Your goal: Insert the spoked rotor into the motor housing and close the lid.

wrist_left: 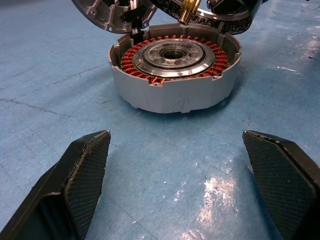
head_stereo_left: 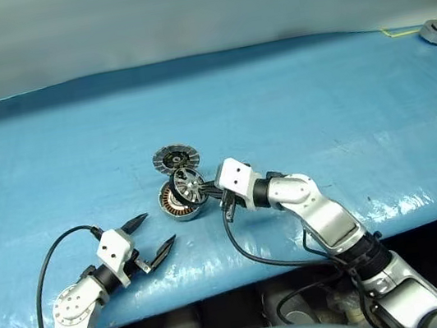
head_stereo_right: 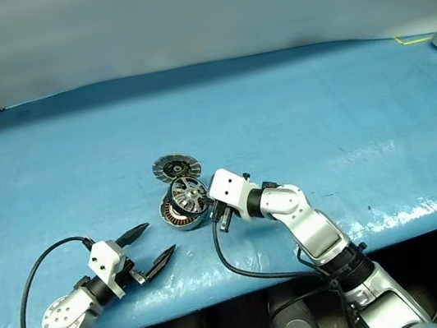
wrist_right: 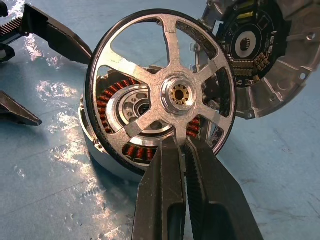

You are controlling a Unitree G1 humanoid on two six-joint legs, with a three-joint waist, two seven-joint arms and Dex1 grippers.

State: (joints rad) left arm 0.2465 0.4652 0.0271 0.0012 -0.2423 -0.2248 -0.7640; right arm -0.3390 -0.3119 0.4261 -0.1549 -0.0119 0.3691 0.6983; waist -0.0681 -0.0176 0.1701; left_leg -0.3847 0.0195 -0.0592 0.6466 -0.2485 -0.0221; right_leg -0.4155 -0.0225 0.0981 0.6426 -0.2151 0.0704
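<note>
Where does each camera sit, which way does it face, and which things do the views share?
Head views: look forward and down over the blue table; both arms show.
Left wrist view: looks between the open left hand fingers at the motor housing.
Right wrist view: looks along the right hand, shut on the spoked rotor, held tilted over the housing, the open lid beyond.
All views share the housing.

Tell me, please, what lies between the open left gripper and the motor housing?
Nothing: in the left wrist view, bare blue table stretches from the left gripper to the motor housing. The head views show the same gap.
</note>
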